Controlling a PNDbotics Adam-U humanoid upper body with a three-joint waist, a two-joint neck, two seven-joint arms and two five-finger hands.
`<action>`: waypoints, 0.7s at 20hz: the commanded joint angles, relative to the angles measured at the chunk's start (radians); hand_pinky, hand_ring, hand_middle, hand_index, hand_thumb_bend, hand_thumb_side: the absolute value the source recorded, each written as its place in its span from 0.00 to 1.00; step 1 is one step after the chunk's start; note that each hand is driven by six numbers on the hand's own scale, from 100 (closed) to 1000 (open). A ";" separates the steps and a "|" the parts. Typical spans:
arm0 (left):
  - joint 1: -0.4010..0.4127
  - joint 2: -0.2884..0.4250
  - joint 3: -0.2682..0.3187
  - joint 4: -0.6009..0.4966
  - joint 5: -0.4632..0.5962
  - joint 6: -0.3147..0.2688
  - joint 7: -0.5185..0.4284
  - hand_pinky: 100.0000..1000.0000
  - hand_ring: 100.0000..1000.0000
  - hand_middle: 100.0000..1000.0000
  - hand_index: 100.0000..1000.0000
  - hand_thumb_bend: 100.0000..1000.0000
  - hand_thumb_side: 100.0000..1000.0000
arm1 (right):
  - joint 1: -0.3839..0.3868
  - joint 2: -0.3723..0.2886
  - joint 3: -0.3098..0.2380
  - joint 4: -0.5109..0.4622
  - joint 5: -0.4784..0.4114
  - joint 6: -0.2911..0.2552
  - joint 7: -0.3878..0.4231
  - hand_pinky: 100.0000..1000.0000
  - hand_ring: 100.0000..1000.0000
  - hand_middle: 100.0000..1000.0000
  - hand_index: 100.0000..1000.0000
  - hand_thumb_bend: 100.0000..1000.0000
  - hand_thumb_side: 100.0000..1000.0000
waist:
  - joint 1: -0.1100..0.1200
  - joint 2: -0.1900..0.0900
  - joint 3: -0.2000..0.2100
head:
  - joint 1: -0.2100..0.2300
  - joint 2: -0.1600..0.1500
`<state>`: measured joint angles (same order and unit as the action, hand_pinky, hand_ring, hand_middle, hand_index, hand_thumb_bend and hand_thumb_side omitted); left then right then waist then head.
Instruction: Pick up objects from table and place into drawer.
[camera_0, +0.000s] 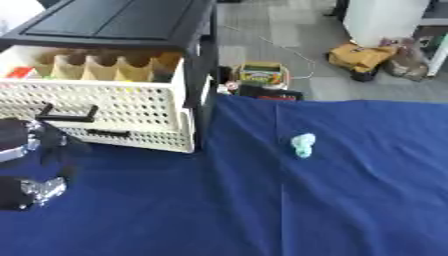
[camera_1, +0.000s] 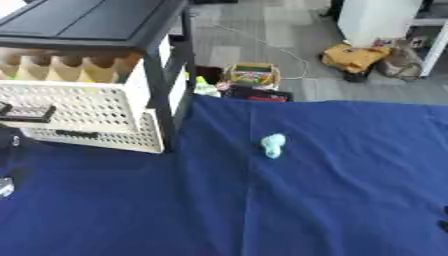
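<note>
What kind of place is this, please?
Probably an indoor lab or office workspace: a table under dark blue cloth, a white perforated plastic drawer pulled open from a black frame, and grey floor with a loose cable and bags behind.

Small pale-green lumpy object (camera_0: 303, 145) lying alone on the blue cloth-covered table (camera_0: 350, 200), well right of the open cream perforated plastic drawer (camera_0: 105, 107) with black handle; robot's black-and-silver left hand (camera_0: 31, 165) at the left edge, fingers open, holding nothing
</note>
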<state>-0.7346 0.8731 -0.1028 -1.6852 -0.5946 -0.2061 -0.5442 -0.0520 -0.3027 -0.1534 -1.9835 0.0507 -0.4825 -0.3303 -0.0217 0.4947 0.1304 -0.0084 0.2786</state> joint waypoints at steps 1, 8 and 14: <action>-0.030 0.016 0.000 0.028 -0.030 -0.010 0.022 0.68 0.45 0.50 0.84 0.00 0.81 | -0.001 -0.002 -0.005 -0.016 0.008 0.005 0.000 0.65 0.74 0.45 0.76 0.00 0.93 | 0.003 -0.018 -0.001 | 0.005 -0.014; -0.072 -0.010 -0.021 0.086 -0.052 -0.026 0.057 0.69 0.45 0.49 0.84 0.00 0.82 | -0.005 0.006 -0.004 -0.016 0.013 0.011 0.002 0.65 0.74 0.45 0.76 0.00 0.93 | 0.004 -0.011 -0.006 | 0.006 -0.021; -0.100 -0.026 -0.027 0.121 -0.067 -0.024 0.082 0.70 0.45 0.49 0.85 0.00 0.81 | -0.009 0.011 -0.001 -0.016 0.015 0.014 0.005 0.65 0.74 0.45 0.76 0.00 0.92 | 0.003 -0.004 -0.008 | 0.007 -0.028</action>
<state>-0.8166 0.8268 -0.1377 -1.5639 -0.6568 -0.2309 -0.4725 -0.0585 -0.2862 -0.1528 -1.9835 0.0584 -0.4698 -0.3255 -0.0212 0.5106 0.1231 -0.0024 0.2649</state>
